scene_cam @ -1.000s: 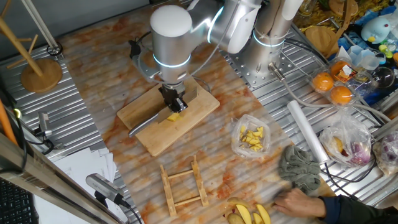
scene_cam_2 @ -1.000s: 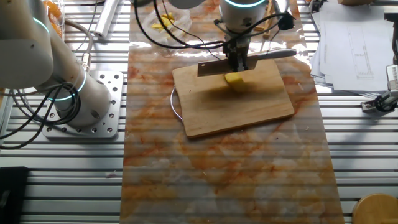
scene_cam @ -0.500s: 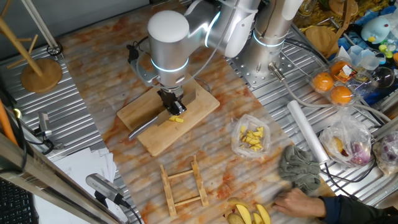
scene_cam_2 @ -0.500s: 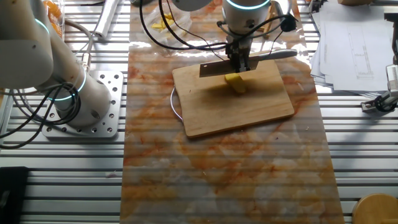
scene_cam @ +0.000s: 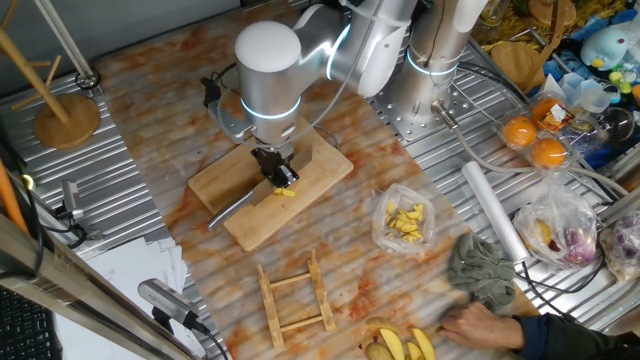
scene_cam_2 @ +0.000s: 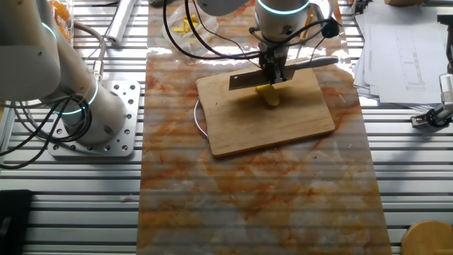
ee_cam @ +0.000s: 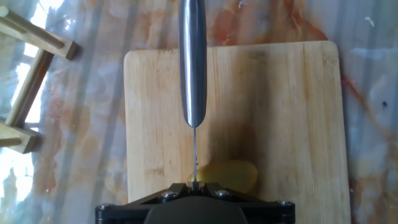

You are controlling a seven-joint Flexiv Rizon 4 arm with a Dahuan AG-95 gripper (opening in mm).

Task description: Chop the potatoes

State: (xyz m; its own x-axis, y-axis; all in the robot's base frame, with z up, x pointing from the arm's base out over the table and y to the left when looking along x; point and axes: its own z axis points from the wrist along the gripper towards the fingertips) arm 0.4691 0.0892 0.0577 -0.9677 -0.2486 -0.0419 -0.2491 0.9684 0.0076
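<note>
the gripper (scene_cam: 273,166) is clamped on a knife (ee_cam: 192,62), blade edge-down; in the hand view the potato (ee_cam: 227,175) lies at lower centre of the board (ee_cam: 286,124), just right of the blade line; its long axis runs across the blade, so the next cut likely wants a slight rightward shift.

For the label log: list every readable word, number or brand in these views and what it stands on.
No text can be read in any view.
The sheets of paper carry faint printed lines, too small and blurred to read.
The knife, cutting board and gripper show no markings.
</note>
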